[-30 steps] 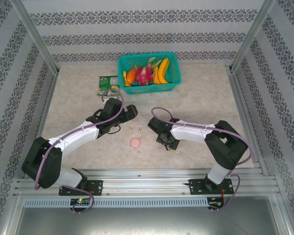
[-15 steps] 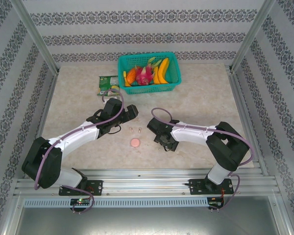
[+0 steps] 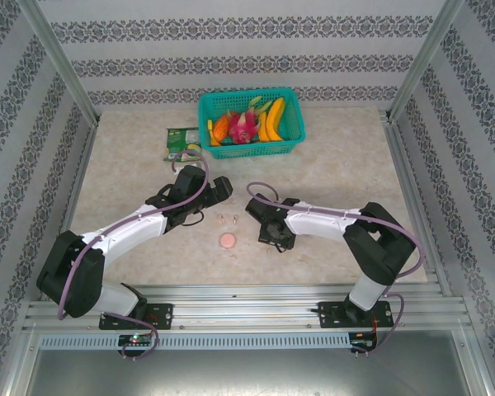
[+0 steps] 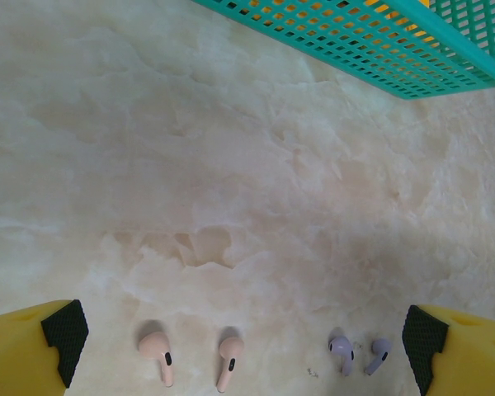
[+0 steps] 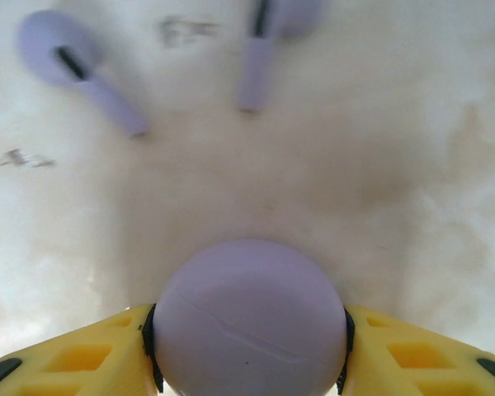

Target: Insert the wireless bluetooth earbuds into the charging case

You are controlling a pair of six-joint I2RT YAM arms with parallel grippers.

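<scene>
Right claw (image 5: 247, 351) around lilac case (image 5: 249, 313)

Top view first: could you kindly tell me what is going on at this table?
The right gripper holds a round lilac case, just short of two lilac earbuds lying on the table. The left gripper is wide open, with the pinkish earbuds loose ahead of it. A pink case sits between the arms. All four earbuds lie outside the cases.

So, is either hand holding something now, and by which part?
The right hand holds the round lilac charging case, gripped across its two opposite sides. The left hand is open and holds nothing.
</scene>
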